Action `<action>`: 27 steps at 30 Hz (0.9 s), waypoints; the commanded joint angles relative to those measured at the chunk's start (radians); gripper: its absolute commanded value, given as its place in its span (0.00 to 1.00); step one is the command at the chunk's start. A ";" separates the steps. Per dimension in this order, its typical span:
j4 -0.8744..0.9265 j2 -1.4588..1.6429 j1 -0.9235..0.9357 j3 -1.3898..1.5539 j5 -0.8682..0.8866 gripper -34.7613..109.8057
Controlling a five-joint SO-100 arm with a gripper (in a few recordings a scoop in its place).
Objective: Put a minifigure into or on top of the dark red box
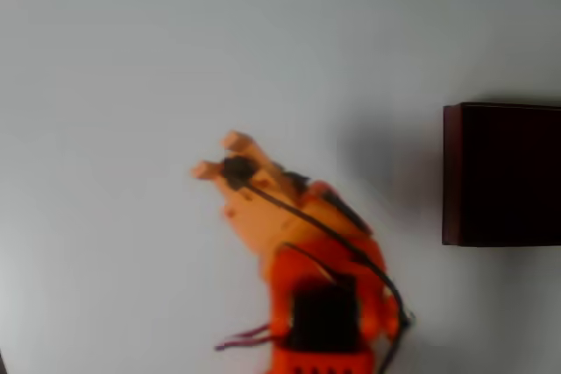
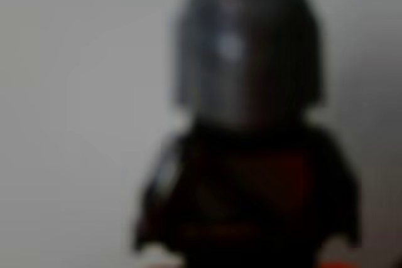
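Currently: orange gripper (image 1: 217,157) over the white table (image 1: 105,59), closed on the minifigure (image 1: 235,169).
Overhead view: dark figure pinched between the fingertips, well apart from the dark red box (image 1: 501,172) at right. Wrist view: minifigure (image 2: 248,130) close-up, blurred, upright.

Orange tool (image 1: 217,157) grips a small dark minifigure (image 1: 235,169), well apart from the dark red box (image 1: 501,174).
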 commanded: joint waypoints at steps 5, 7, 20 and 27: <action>0.017 0.184 0.462 -0.081 -0.179 0.26; -0.063 0.132 0.528 -0.077 -0.213 0.26; -0.505 -0.598 0.687 -0.264 -0.242 0.26; -0.543 -0.666 0.683 -0.285 -0.425 0.30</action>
